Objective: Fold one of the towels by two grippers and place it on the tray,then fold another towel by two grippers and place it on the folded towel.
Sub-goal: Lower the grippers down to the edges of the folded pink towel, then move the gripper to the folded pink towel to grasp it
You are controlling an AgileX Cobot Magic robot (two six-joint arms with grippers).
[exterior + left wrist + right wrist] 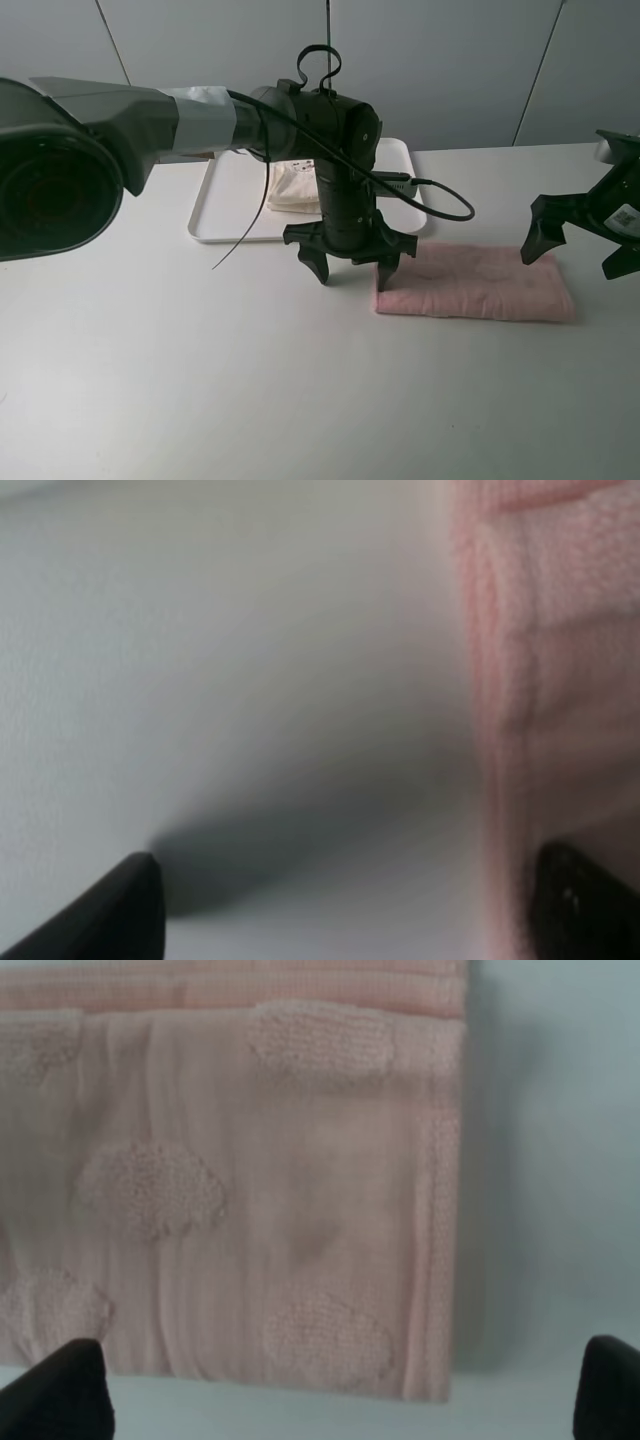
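Left claw (pixel 352 274): fingers spread wide and holding nothing. It hangs low at the left end of the pink towel (pixel 475 283), with one finger over the towel's edge and the other over bare table (pixel 200 380). I cannot tell whether it touches the cloth.
Right claw (pixel 570 258): also spread wide and empty, hovering above the towel's right end.
Pink towel: lies on the table just in front of the tray's right corner, folded into a long strip.
Cream towel (pixel 293 188): folded small and resting on the tray (pixel 215 225), partly hidden behind the left arm.
Step in hand: the first towel looks finished and the second half done. The claws seem to be lining up on the strip's two ends.
Next move: probably a descent and a pinch at the ends. The fingers need to catch every layer at the edge, so that the strip can be folded once more and carried onto the cream towel.
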